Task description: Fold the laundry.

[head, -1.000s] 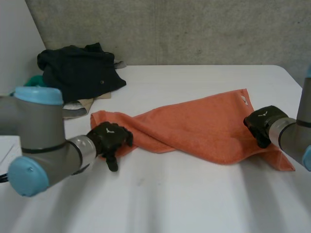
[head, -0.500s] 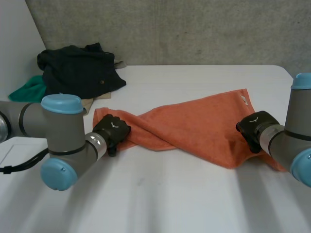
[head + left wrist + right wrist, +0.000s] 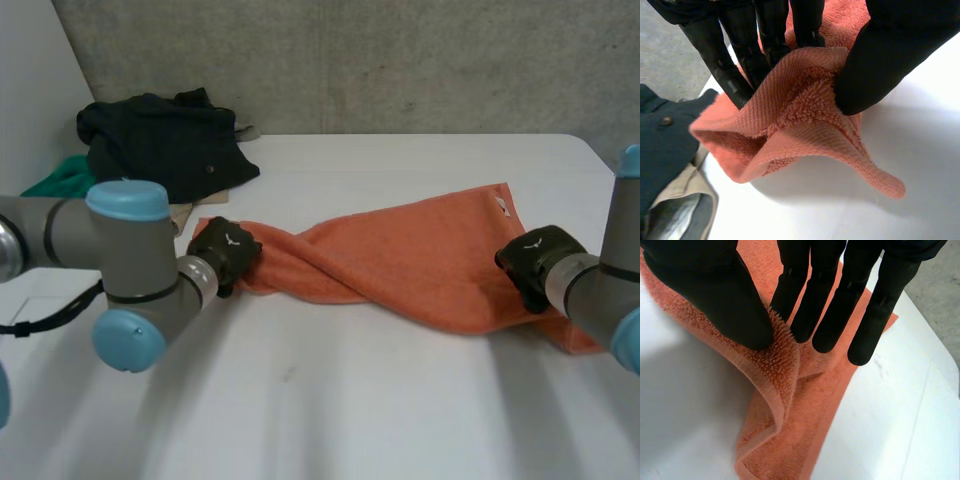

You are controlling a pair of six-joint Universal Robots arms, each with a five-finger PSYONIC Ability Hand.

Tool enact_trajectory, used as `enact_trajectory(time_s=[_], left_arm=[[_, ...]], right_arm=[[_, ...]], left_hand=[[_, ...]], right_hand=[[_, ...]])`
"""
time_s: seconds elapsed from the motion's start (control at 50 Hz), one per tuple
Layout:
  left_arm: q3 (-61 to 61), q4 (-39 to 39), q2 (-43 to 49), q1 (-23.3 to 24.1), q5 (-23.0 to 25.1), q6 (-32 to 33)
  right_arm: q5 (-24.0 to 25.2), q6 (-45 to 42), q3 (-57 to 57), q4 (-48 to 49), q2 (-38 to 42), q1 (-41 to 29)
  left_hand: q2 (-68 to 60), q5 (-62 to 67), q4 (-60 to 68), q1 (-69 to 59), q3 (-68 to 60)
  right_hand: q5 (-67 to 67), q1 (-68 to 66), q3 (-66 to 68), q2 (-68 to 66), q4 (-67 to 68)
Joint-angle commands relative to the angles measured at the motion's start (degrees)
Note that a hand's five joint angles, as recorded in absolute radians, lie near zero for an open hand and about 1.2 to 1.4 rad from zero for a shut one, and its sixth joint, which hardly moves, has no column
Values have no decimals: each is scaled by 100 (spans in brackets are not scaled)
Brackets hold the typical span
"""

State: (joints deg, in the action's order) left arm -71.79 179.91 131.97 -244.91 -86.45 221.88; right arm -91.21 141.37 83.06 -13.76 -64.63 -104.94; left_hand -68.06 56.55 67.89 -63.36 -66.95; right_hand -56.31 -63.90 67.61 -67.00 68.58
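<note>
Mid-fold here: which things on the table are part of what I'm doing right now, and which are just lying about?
In use: orange terry towel, left hand pinching one end, right hand pinching the other.
Lying about: dark navy garment pile, green cloth, beige fabric beneath it.

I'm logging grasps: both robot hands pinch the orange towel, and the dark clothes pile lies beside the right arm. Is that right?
No. The dark clothes pile lies beside the left arm, as the head view shows. The left robot hand and the right robot hand do each pinch the orange towel.
</note>
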Motion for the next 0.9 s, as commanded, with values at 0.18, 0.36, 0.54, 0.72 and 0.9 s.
enact_trajectory(time_s=[0.18, 0.36, 0.54, 0.72, 0.9], left_arm=[[-1056, -2246, -2352, -680, 848, -883], [375, -3023, -929, -1085, 910, -838], [3449, -3665, 267, -901, 884, -1700], [4853, -1571, -723, -910, 455, -3481], [3006, 948, -1314, -936, 355, -3564]], right_arm=[[323, -2621, -141, -2991, -788, 317], [-177, -2712, -483, -2105, 38, 44], [-512, -2141, -2178, -673, 759, -193], [-1110, 457, -3324, 2181, -125, -18], [-521, 540, -2647, 2212, -366, 18]], left_hand=[[-1194, 1345, 1211, -1664, -1305], [-1194, 1345, 1211, -1664, -1305], [-1194, 1345, 1211, -1664, -1305], [-1194, 1345, 1211, -1664, -1305], [-1194, 1345, 1211, -1664, -1305]], right_hand=[[-1369, -1610, 1239, -1300, 1142], [-1369, -1610, 1239, -1300, 1142], [-1369, -1610, 1239, -1300, 1142], [-1369, -1610, 1239, -1300, 1142], [-1369, -1610, 1239, -1300, 1142]])
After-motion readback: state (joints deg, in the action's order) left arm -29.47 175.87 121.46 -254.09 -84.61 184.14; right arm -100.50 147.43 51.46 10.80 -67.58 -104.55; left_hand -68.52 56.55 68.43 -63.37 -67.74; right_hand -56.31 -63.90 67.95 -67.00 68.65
